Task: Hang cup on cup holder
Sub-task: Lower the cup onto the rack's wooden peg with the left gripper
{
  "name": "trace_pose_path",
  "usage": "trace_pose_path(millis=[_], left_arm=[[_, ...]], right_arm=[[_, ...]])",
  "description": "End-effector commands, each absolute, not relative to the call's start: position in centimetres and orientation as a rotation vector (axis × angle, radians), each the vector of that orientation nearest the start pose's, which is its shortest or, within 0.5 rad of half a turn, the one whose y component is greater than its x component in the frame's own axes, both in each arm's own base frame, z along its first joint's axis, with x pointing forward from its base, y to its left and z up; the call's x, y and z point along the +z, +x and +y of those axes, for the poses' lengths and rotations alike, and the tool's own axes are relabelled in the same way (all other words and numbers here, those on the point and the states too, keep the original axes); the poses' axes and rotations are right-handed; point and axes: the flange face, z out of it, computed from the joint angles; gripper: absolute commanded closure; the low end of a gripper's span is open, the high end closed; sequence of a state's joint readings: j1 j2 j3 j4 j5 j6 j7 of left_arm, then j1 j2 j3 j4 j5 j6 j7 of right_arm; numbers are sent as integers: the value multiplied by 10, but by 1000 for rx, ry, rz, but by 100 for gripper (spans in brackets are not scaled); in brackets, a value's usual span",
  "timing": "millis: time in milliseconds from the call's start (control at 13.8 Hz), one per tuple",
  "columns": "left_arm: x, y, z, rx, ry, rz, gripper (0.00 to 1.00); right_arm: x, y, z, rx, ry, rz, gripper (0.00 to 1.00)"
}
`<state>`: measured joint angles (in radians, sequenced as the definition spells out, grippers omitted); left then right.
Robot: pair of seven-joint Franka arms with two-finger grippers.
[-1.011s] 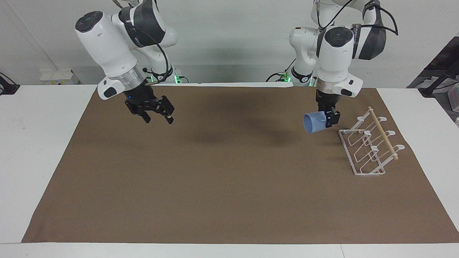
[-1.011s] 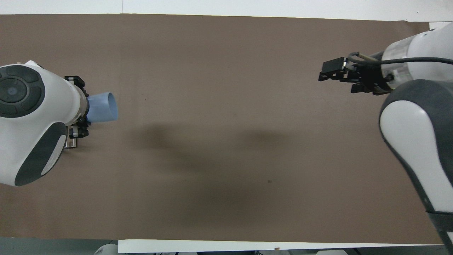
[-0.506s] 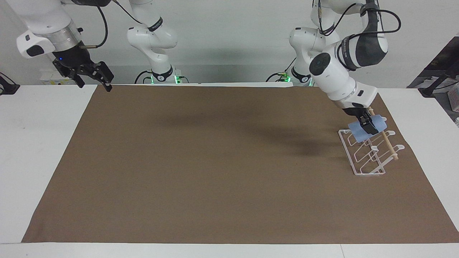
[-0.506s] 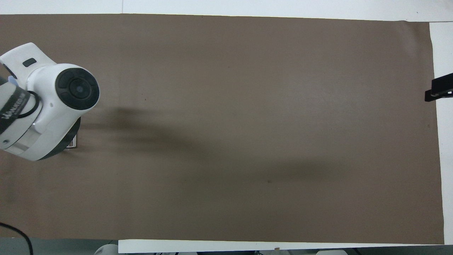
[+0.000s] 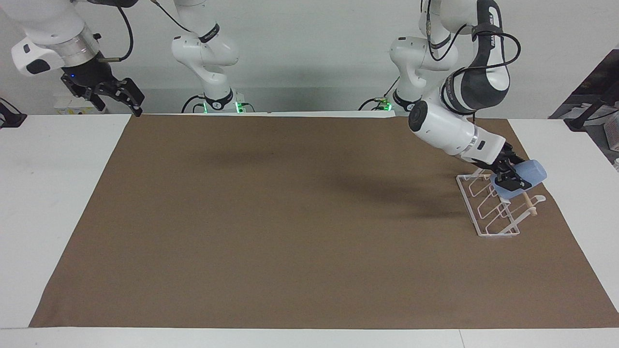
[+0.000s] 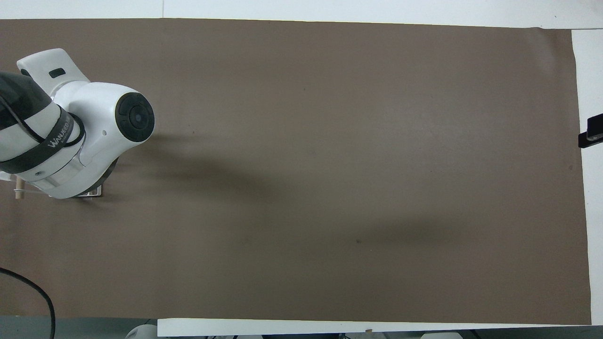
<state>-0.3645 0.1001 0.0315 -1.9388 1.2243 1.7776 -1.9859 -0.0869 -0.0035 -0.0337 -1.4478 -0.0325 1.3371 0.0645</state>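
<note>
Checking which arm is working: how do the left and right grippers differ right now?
The left gripper is shut on the cup, low over the cup holder; the right gripper is open, holds nothing and waits raised at its own end of the table. Both are black and two-fingered.

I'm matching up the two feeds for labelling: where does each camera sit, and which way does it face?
Facing view: high across the table, looking at both robots; both arms show in part, left hand holding the cup on the cup holder, right hand raised, waiting.
Overhead view: above the robots' end, looking steeply down; left arm's wrist and the right hand's tip show.
Shared: the brown mat, the holder's rod.
</note>
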Motion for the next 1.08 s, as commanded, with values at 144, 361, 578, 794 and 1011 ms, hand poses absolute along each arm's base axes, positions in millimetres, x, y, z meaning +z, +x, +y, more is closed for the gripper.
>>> trace_pose_path(millis=[144, 361, 578, 794, 1011], left_arm=[[423, 594, -101, -1184, -1804, -1085, 70], [421, 593, -101, -1182, -1810, -1086, 70], [419, 594, -98, -1174, -1820, -1096, 70], [400, 599, -87, -1143, -1825, -1085, 70], [387, 600, -89, -1127, -1827, -1073, 70]], right_arm=[[660, 519, -74, 201, -3165, 242, 1], [660, 520, -73, 199, -3166, 215, 1], [660, 519, -76, 202, -3163, 224, 1], [661, 518, -71, 201, -3160, 223, 1], [658, 513, -75, 215, -3157, 230, 1]])
